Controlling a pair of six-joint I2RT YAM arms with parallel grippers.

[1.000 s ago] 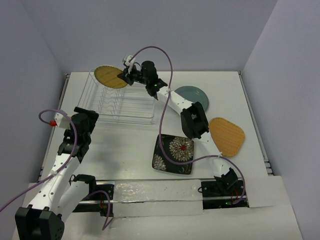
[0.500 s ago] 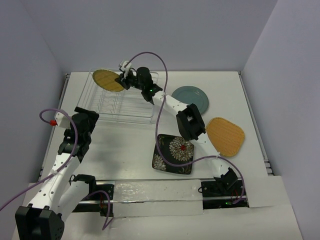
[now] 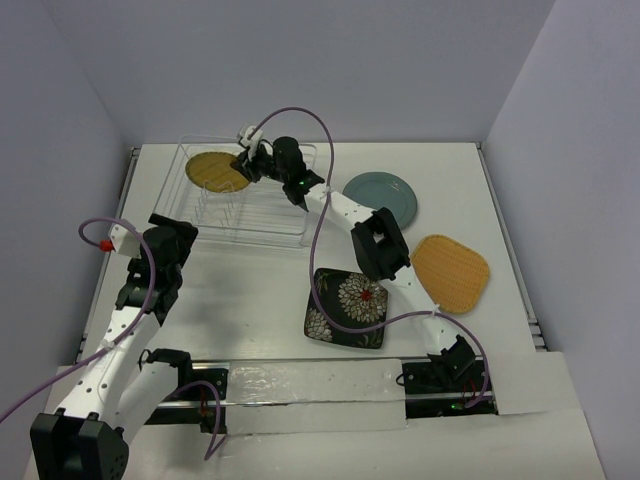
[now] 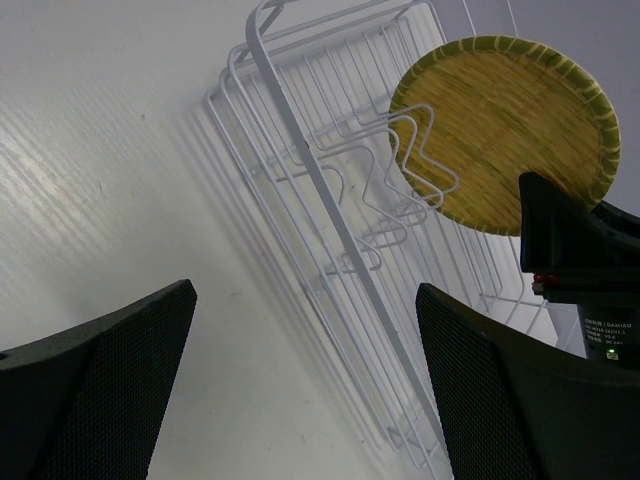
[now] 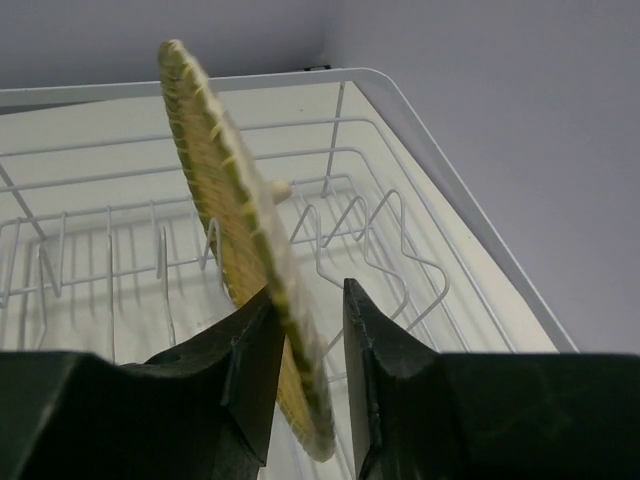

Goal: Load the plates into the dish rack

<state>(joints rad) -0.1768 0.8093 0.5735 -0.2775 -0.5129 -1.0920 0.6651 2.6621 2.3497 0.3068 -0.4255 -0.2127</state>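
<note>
While the right gripper (image 5: 307,300) opens around the rim of the round yellow woven plate (image 3: 217,172), that plate sits over the upper left end of the clear dish rack (image 3: 270,228), upper left of centre in the top view. From the right wrist the plate shows edge-on, close to upright with a slight lean, and 1 finger stands on each side near its lower edge. Thin wire dividers (image 5: 340,225) stand behind and below it. Can't tell if the plate's edge touches the rack yet.

The left gripper (image 4: 300,395) hangs wide, with nothing between its 2 mesh-faced fingers (image 4: 100,390). It is at the left of the top view, just off the rack's lower left corner, above the white table (image 3: 250,290). Its camera looks along the rack, with the yellow plate at upper right of that frame and the right gripper's black body overlapping its lower right edge.

3 plates lie flat on the table outside the rack. The square black flowered plate (image 3: 348,307) is at centre, low. The round teal-grey plate (image 3: 381,193) is right of the rack. The rounded-square orange woven plate (image 3: 452,271) is at right. The right arm's links cross above the black plate's upper right corner.
</note>
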